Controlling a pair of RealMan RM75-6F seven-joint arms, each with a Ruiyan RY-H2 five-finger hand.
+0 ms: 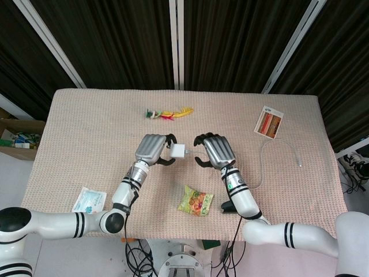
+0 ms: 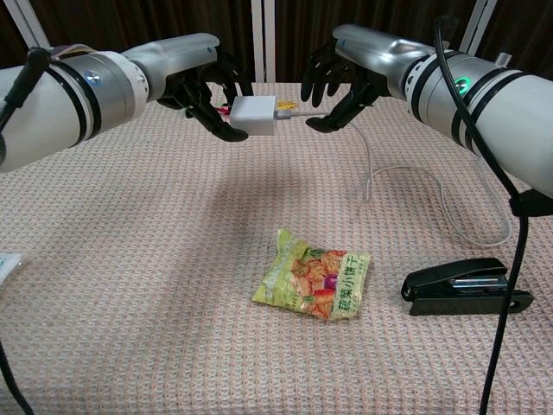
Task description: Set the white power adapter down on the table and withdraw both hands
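We've got the white adapter (image 2: 253, 114) pinched in our left hand (image 1: 153, 148), held above the tabletop (image 1: 86, 150), nothing set down yet. Right hand (image 1: 214, 150) hovers just beside it, fingers curled but empty. Left to do: lower, release, pull both hands back.

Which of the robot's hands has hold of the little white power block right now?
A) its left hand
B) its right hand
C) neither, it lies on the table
A: the white power adapter sits in the left hand, above the table, while the right hand is beside it, fingers apart.
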